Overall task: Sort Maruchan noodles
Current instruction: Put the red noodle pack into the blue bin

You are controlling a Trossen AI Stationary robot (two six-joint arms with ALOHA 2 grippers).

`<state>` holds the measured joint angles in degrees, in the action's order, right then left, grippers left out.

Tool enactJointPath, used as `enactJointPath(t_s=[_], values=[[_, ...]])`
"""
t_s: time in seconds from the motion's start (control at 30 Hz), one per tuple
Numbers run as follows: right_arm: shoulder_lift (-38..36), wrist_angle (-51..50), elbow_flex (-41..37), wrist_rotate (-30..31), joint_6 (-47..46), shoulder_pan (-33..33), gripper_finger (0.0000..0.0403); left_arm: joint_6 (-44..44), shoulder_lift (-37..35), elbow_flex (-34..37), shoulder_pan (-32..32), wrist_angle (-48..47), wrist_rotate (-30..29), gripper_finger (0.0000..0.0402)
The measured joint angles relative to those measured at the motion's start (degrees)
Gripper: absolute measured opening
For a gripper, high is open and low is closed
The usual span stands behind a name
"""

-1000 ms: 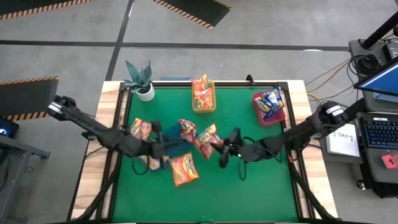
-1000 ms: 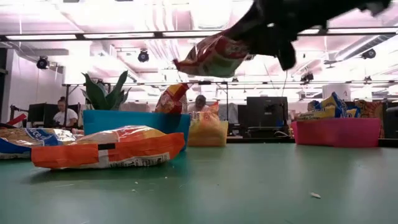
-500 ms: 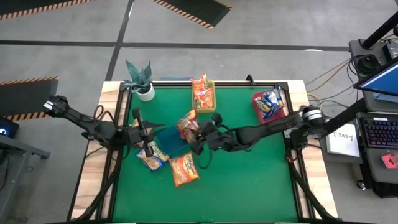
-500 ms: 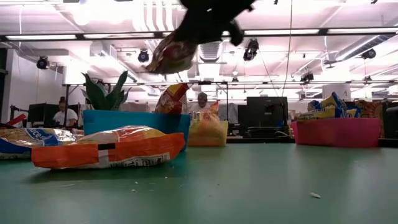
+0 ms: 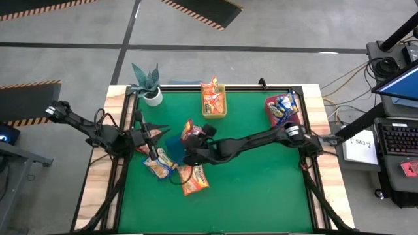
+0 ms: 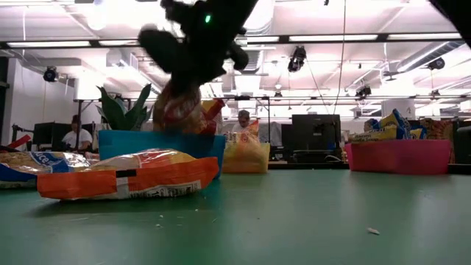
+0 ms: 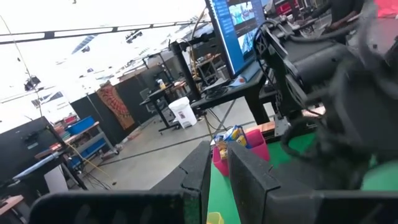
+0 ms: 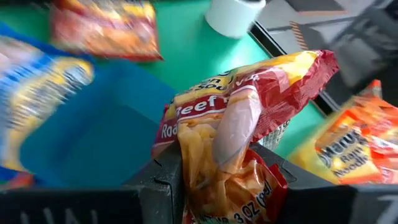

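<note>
The right hand (image 5: 191, 145) is clamped on a red beef-flavour Maruchan packet (image 5: 189, 132), carried in the air over the middle-left of the green desk (image 5: 261, 189), just by the blue bin (image 5: 175, 145). From above, the left hand (image 5: 145, 137) waits near the desk's left edge with its fingers close together and nothing between them; an orange packet (image 5: 194, 178) and a blue-edged packet (image 5: 159, 163) lie near the blue bin, while the yellow bin (image 5: 214, 111) and red bin (image 5: 273, 121) sit well apart along the far side.

At desk level, the held packet (image 6: 179, 109) hangs over the blue bin (image 6: 158, 143), tilted.

The right wrist camera shows the fingers (image 8: 161, 177) pinching the packet (image 8: 242, 124) at its lower part, with the blue bin's floor (image 8: 93, 137) beside it.

A red packet most likely belongs in the blue bin, so the arm should probably lower it there, keep the pinch firm, and release only when squarely over the bin.
</note>
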<state>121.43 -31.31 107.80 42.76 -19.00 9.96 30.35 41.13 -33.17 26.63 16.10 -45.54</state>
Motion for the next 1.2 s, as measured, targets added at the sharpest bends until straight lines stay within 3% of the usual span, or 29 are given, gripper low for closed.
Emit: enactJointPath(t_s=[0.13,0.3,0.63,0.97,1.2], values=[[5.71,-7.36,7.01,4.44,-0.04,-0.14,0.0113,-0.17,0.13,0.00,0.00,-0.08,0.00,0.0039],[10.92,-9.23,12.03,4.88,1.56,-0.24,0.0116,-0.19,0.28,0.00,0.00,-0.12,0.00,0.0039],[13.53,-10.08,13.86,2.92,2.01,-0.28,0.0132,-0.19,0.41,0.00,0.00,-0.51,0.02,0.0039],[12.82,-10.99,13.84,1.82,1.95,-0.35,0.0200,-0.19,0.55,0.00,0.00,-0.55,0.02,0.0039],[9.02,-17.13,13.84,1.80,0.67,0.20,0.0255,-0.19,0.57,0.00,0.00,-0.70,0.02,0.0039]])
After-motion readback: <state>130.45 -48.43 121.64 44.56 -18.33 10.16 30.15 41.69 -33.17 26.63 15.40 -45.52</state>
